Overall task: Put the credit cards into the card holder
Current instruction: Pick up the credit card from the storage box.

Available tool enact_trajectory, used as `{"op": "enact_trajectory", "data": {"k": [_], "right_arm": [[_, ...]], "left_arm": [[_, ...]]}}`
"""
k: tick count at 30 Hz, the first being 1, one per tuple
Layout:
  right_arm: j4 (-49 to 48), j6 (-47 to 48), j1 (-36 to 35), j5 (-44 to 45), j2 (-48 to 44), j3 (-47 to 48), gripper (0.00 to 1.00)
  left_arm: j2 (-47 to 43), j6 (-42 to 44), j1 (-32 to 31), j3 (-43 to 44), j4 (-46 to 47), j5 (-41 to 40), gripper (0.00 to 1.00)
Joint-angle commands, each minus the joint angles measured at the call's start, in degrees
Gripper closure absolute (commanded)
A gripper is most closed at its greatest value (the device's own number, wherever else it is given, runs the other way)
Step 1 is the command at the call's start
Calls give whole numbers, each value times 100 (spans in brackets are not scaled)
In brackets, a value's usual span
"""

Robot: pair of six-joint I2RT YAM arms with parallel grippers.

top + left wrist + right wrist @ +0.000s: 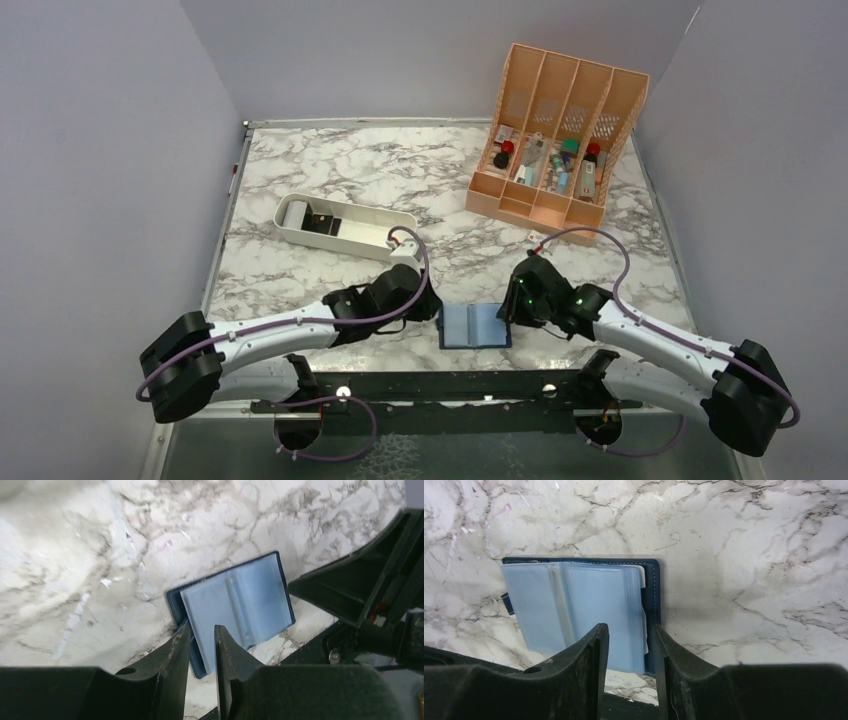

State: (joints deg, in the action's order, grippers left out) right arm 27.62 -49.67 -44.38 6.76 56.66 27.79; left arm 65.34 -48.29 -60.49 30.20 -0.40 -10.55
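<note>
- The card holder [475, 325] lies open and flat on the marble table [330, 165], near the front edge and midway between the two arms. Its pale sleeves face up.
- The left arm [270, 335] lies low, stretched from its base at the lower left towards the centre, with the wrist tipped down at the holder's left edge.
- On the left gripper [201, 630] only a slim slot shows between the fingers [172, 655]. The holder's navy cover edge shows in that slot, but I cannot tell whether they are pinching it or only hanging over it.
- The right arm [650, 340] mirrors this, low and reaching in from the lower right, with the wrist bent over the holder's right edge.
- The right gripper [629, 630] has a somewhat wider gap, straddling the right-hand sleeves and cover. I cannot tell if there is contact or grip.
- A white tray [283, 215] sits behind the left arm, well apart from the holder.
- An orange organizer [520, 80] stands at the far right of the table.
</note>
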Motion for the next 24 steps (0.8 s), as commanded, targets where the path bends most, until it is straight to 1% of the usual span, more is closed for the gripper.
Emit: {"op": "enact_trajectory", "data": {"k": [1,4,8,9,11,15,19,21,24], "right_arm": [[466,51,-36,335,-257,436,56],[179,353,-36,-20,-561,515,48],[-335,735,-36,-583,-1071,446,39],[-435,772,-36,-663,-1191,430,36],[-573,827,-36,-799,-1438,404,32],[-655,934,-36,-994,-1748,445,31],[-677,1007,-36,-1162,-1880,458,31],[-688,1028,-36,-1246,-1918,473,31],[-698,1046,-36,-1367,-1993,470,31]], "left_arm": [[-215,718,191,844,-1373,-962,72],[-365,1189,567,1261,-1830,-1105,71],[-399,1964,1386,1712,-2220,-658,68],[-381,2202,1519,1835,-2329,-648,67],[-318,2609,1751,2097,-2597,-810,66],[-109,3511,2270,2626,-3000,-1023,62],[103,4501,2714,2750,-2858,-1316,59],[319,4761,3043,2913,-2852,-1511,57],[734,4965,3684,3260,-2864,-1345,50]]}}
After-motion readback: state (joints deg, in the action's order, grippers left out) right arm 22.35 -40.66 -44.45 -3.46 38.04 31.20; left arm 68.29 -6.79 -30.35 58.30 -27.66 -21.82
